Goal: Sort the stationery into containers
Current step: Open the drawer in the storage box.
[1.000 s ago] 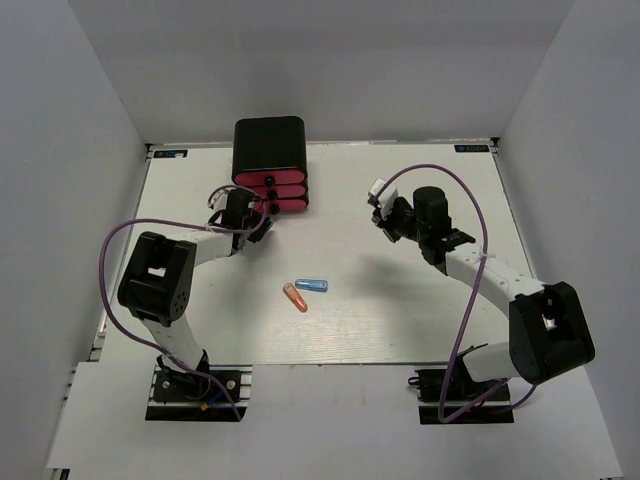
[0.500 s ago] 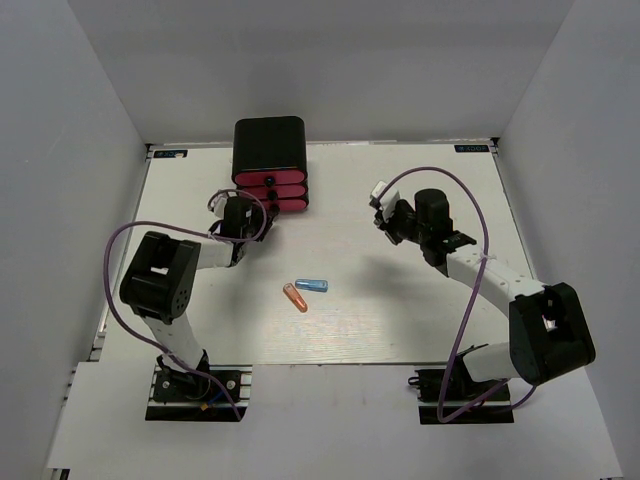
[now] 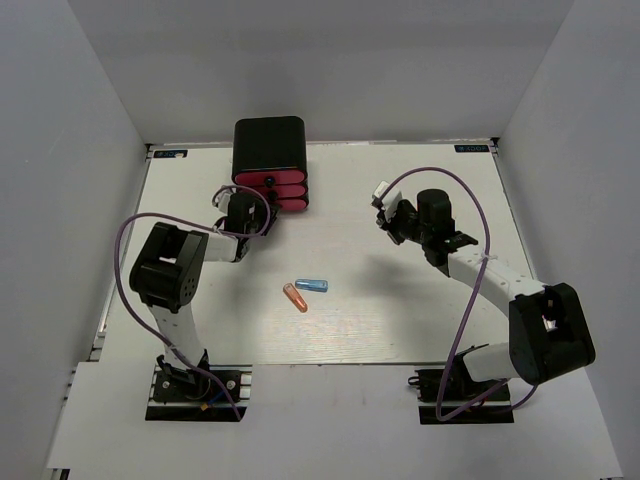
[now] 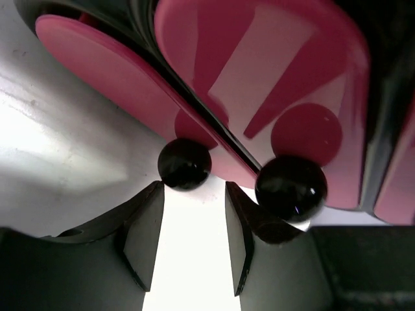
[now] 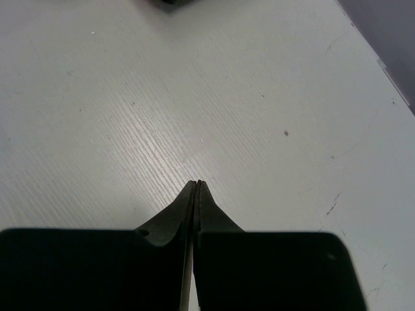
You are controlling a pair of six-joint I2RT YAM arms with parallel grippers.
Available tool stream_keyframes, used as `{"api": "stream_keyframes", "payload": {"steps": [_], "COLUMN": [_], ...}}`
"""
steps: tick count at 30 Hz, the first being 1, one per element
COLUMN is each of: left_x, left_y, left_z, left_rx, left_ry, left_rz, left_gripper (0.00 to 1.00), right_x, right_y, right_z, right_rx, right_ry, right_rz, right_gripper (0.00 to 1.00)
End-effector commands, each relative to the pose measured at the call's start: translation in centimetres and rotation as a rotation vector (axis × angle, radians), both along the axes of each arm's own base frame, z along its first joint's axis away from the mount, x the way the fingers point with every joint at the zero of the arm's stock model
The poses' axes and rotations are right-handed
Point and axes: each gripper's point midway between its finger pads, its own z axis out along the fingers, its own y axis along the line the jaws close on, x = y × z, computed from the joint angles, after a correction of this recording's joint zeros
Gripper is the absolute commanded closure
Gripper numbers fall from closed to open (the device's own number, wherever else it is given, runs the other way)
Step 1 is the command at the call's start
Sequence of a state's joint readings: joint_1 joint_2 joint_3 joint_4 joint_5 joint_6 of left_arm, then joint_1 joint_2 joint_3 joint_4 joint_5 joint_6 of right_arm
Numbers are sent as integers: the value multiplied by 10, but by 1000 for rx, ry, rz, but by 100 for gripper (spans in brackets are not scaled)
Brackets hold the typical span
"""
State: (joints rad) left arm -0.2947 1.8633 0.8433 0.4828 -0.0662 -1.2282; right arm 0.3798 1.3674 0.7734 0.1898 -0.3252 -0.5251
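Left gripper [image 4: 193, 189] released, fingers [image 4: 146, 227] spread, tips just short of black knob [image 4: 185, 164] on pink-red drawer [image 4: 104, 71]. Second knob [image 4: 290, 188] close beside. Cabinet [image 3: 268, 145] at far edge, left of centre. Right gripper [image 5: 196, 186] clenched, tips pressed together, over desk [image 5: 194, 84], right half. Mid-desk: blue capsule [image 3: 312, 286], long axis roughly left-right. Orange capsule [image 3: 296, 298] just beside it, axis diagonal, far-left to near-right.

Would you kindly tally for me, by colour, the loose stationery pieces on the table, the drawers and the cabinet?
light blue capsule: 1
orange capsule: 1
pink-red drawers: 3
black cabinet: 1
Total: 6
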Motion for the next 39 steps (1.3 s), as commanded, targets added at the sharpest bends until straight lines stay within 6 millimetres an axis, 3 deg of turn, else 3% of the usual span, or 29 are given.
{"api": "stream_keyframes", "payload": {"steps": [1, 9, 15, 21, 27, 29, 30, 39], "left_x": [15, 21, 17, 16, 20, 11, 8, -32], "left_y": [-3, 9, 16, 20, 20, 23, 22, 33], "left_z": [16, 7, -3, -7, 2, -7, 0, -2], "left_rx": [-8, 35, 62, 77, 80, 95, 86, 101], "left_ry": [-41, -7, 30, 46, 36, 57, 45, 46], "left_rz": [10, 53, 79, 94, 104, 99, 91, 72], "left_gripper": [47, 47, 55, 56, 70, 71, 71, 71], "right_x": [3, 2, 3, 3, 3, 3, 3, -2], "right_y": [3, 5, 3, 4, 3, 3, 3, 7], "right_z": [16, 16, 16, 17, 18, 19, 19, 17], "right_rx": [31, 34, 34, 36, 34, 35, 36, 32], "right_ry": [-49, -46, -46, -47, -49, -50, -49, -50], "right_rz": [17, 23, 18, 21, 22, 24, 23, 61], "right_gripper": [100, 100, 100, 100, 100, 100, 100, 100]}}
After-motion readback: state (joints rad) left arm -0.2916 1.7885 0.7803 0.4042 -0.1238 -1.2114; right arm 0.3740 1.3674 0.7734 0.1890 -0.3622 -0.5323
